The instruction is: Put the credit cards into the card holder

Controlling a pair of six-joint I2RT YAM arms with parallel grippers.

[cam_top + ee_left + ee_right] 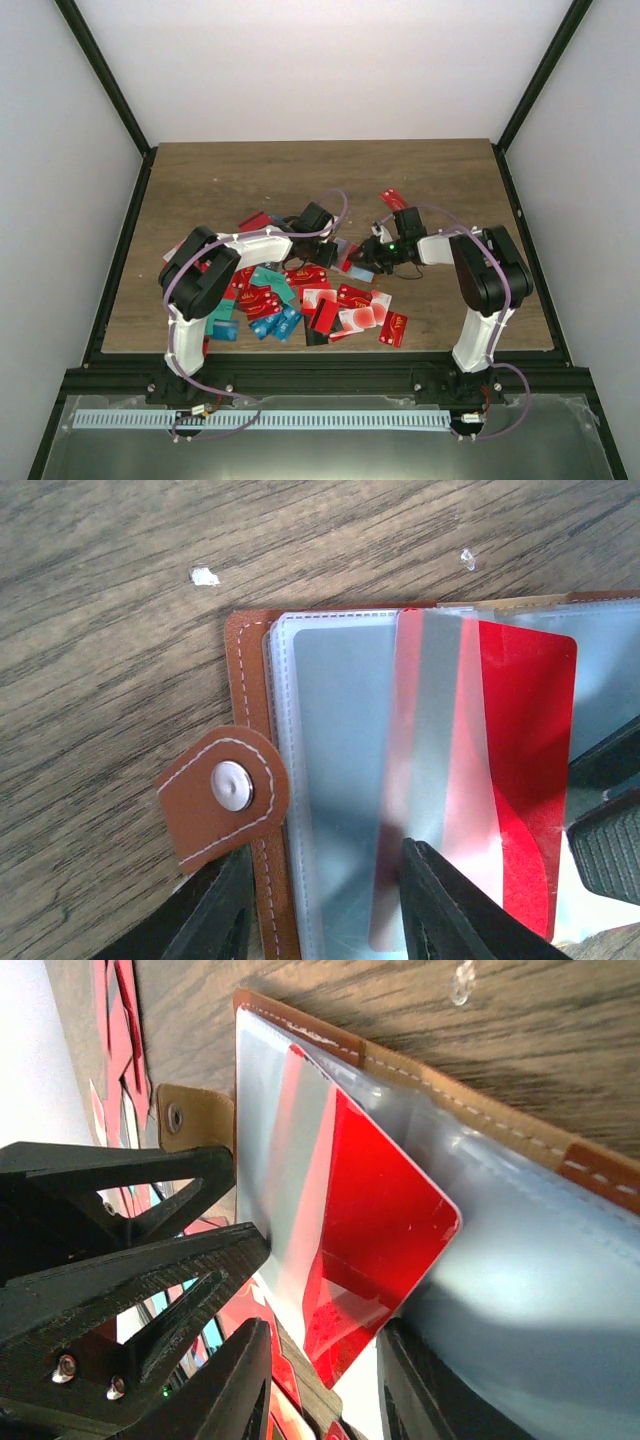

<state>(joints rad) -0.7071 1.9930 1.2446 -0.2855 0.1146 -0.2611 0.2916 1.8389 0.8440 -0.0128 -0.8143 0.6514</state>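
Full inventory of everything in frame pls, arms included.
table: 1, brown wood, under everything
loose cards: many, mostly red, some teal, blue, white; heaped front-centre
lone card: 1, red, back right of heap
card holder: 1, brown, clear sleeves, open between the arms
sleeved card: 1, red, partly under a holder sleeve
snap tab: 1, brown, silver stud, holder's edge
specks: 2, white, on wood beside holder
left arm: 1, white and black, near-left
right arm: 1, white and black, near-right
left fingers: 2, black, astride holder's edge
right fingers: 2, black, flanking sleeved card's corner
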